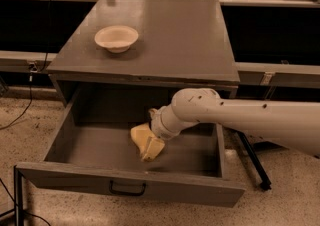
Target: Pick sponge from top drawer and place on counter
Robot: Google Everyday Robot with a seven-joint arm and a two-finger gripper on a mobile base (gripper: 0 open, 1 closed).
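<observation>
The top drawer is pulled open below the counter. The pale yellow sponge lies on the drawer floor near its middle. My gripper reaches down into the drawer from the right, right against the sponge's right side. Its cream-yellow end overlaps the sponge, so I cannot tell whether it holds it. The white arm crosses over the drawer's right wall.
A cream bowl stands on the counter's left part. The drawer front carries a dark wire handle. A dark stand leg slants on the speckled floor to the right of the drawer. Cables run along the floor at left.
</observation>
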